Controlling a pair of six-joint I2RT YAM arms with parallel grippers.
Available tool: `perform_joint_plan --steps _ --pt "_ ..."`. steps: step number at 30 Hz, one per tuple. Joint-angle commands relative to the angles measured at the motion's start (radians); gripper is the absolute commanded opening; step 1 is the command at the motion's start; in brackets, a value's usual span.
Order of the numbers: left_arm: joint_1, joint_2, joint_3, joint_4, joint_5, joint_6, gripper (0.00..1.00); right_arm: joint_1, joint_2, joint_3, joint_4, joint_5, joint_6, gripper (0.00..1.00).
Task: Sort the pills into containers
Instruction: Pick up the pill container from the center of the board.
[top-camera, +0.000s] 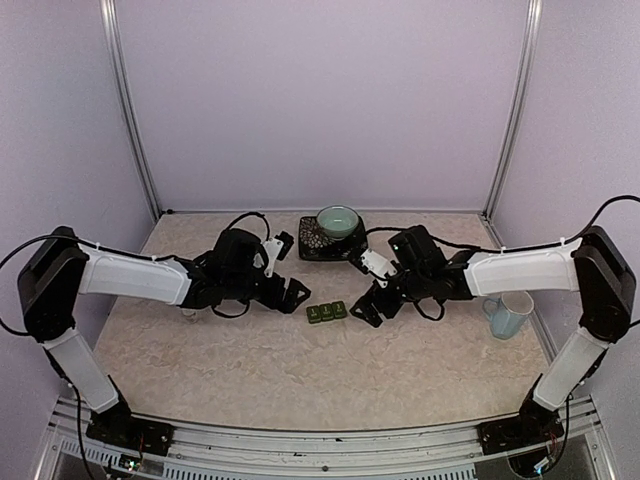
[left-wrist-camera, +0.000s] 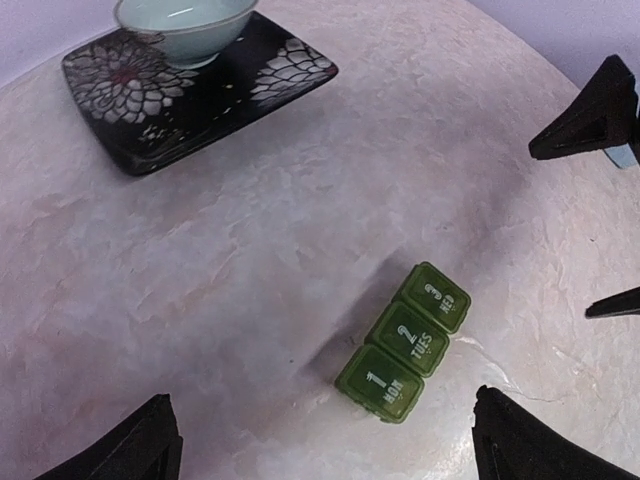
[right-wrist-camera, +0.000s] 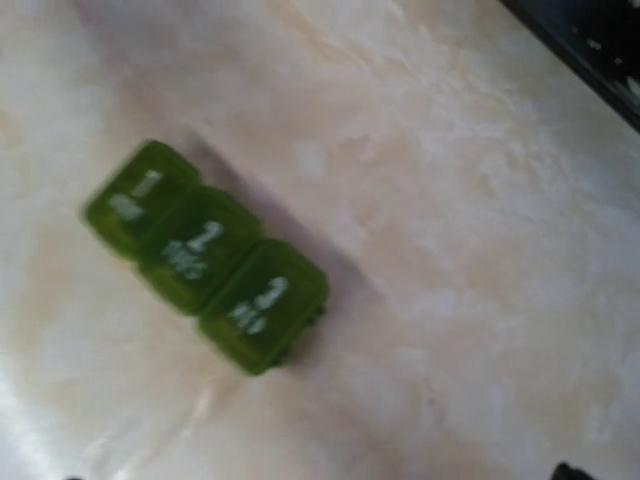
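So we're hovering left gripper (left-wrist-camera: 320, 430) and right gripper (top-camera: 362, 308) open, empty; containers (left-wrist-camera: 403, 343) between them, probably light, rigid, slick. Favouring a pinch across the narrow width.

Containers (top-camera: 327, 312) btwn grippers; bowl (top-camera: 338, 220) behind.

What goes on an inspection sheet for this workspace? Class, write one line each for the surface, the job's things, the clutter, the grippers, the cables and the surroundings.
Surface: pale marbled table top; no spills seen.
Job's things: green pill box of three joined compartments marked 1, 2 and 3, lids shut, lying flat; no pills seen.
Clutter: bowl on a dark patterned tray at the back; mug at the right edge.
Grippers: left gripper and right gripper are open and empty, either side of the pill box, not touching it.
Cables: black cables loop over both arms, clear of the pill box.
Surroundings: lilac walls, metal frame posts.
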Motion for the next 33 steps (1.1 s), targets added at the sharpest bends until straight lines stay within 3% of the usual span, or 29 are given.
perform_joint_plan --steps 1,9,16,25,33 --pt "-0.003 0.09 0.106 -0.014 0.156 0.205 0.99 -0.003 -0.126 -0.056 0.047 -0.058 0.094 1.0" --pt "-0.03 0.162 0.164 -0.042 0.173 0.408 0.97 -0.008 -0.329 -0.184 0.046 -0.043 0.183 1.0" --pt "-0.056 0.254 0.243 -0.13 0.18 0.54 0.94 -0.01 -0.393 -0.198 0.014 0.011 0.208 1.0" --pt "-0.072 0.343 0.32 -0.171 0.182 0.576 0.88 -0.011 -0.385 -0.215 0.026 -0.007 0.219 1.0" --pt "-0.075 0.396 0.374 -0.217 0.173 0.593 0.75 -0.013 -0.38 -0.219 0.028 -0.005 0.219 1.0"
